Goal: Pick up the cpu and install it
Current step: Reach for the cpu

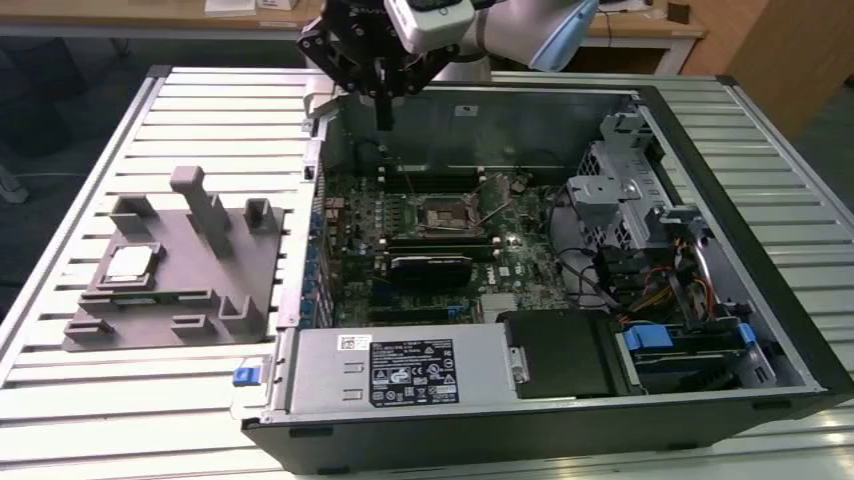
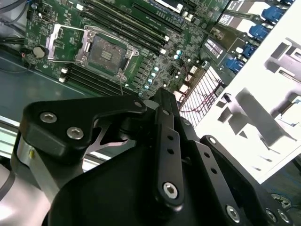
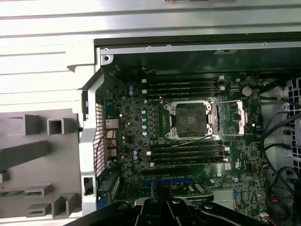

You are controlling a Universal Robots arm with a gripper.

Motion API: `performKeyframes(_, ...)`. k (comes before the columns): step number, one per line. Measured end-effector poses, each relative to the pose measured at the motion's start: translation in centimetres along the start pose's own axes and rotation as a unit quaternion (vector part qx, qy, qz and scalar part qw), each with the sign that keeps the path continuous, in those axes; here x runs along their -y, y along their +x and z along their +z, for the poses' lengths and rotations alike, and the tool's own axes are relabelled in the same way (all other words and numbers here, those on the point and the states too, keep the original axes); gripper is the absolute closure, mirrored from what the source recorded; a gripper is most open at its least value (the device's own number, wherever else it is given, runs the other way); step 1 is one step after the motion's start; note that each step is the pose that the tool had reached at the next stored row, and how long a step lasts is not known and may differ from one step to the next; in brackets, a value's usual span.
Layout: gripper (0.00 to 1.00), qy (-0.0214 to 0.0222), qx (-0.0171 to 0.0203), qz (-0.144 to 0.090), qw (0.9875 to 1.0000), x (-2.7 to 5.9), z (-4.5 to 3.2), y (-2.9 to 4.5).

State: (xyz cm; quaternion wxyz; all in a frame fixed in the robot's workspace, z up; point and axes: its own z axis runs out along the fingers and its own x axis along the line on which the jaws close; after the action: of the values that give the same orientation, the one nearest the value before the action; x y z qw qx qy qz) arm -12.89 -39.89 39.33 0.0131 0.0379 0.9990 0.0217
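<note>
The cpu [image 1: 130, 263], a small pale silvery square, lies flat in a recess of the grey fixture block [image 1: 200, 290] on the exterior view's left, outside the computer case. My gripper [image 1: 384, 122] hangs above the far left corner of the open case, well away from the cpu, with its black fingers together and nothing between them. In the second wrist view the gripper [image 2: 162, 96] points toward the motherboard. The empty CPU socket [image 1: 441, 212] [image 2: 104, 52] [image 3: 189, 120] sits mid-board with its metal load plate [image 3: 233, 117] swung open.
The open case [image 1: 694, 130] has tall metal walls around the motherboard [image 1: 400, 230]. A power supply [image 1: 400, 370] lies along the near side, with a drive cage and cables [image 1: 641, 250] on the exterior view's right. Upright posts [image 1: 200, 195] rise from the fixture. All rests on a slatted metal table [image 1: 80, 400].
</note>
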Motion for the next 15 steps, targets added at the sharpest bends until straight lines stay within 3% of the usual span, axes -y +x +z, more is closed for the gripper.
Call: performKeyframes(15,0.89,0.0,0.0,0.0,1.0,0.08,0.0,0.98)
